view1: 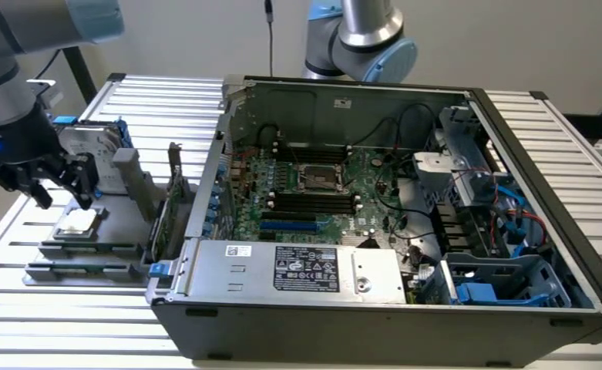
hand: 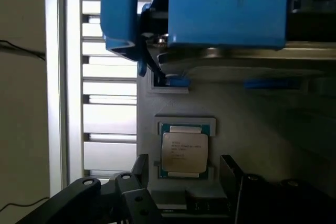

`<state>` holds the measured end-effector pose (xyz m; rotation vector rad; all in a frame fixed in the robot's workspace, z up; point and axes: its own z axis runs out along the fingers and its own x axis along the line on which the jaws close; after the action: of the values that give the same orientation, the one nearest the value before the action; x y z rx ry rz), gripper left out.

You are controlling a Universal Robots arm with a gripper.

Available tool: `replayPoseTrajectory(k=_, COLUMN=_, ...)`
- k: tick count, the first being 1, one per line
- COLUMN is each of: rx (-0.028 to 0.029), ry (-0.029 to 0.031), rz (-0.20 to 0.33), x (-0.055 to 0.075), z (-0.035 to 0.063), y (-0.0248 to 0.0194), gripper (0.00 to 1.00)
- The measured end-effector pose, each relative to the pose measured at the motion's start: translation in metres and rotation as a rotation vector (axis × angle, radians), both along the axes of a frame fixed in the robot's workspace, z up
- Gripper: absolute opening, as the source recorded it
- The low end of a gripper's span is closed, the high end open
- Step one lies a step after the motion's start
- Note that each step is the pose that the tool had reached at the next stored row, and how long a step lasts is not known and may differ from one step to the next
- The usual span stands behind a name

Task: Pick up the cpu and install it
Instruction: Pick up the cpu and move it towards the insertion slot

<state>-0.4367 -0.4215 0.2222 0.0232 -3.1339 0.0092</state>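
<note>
Spread pincer (view1: 62, 194) hovers above the cpu (hand: 184, 152), its printed lettering illegible.

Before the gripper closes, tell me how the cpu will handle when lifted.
The cpu looks like a thin rigid plate, so probably stiff and light. Its smooth metal top suggests slippery faces; thin edges give little to grip. Lying flat in a recess of the grey holder, it is unlikely to roll or tip.

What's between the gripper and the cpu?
Nothing. The exterior view shows a bare gap between the open gripper and the cpu; the wrist view shows the cpu uncovered in its holder.
</note>
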Motion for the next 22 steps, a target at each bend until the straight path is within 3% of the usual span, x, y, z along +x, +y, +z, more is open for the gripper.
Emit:
replayPoseTrajectory(k=7, rx=0.0, ry=-0.0002, rz=0.001, x=0.001, z=-0.0129, y=-0.0066, gripper=0.65)
replayPoseTrajectory(k=14, rx=0.0011, ry=0.0, rz=0.001, x=0.004, z=-0.0251, y=-0.007, gripper=0.65)
replayPoseTrajectory(k=20, rx=0.0184, ry=0.0, rz=0.001, x=0.004, z=-0.0289, y=-0.007, gripper=0.65)
replayPoseTrajectory(k=22, rx=0.0203, ry=0.0001, rz=0.001, x=0.004, z=-0.0304, y=-0.0069, gripper=0.65)
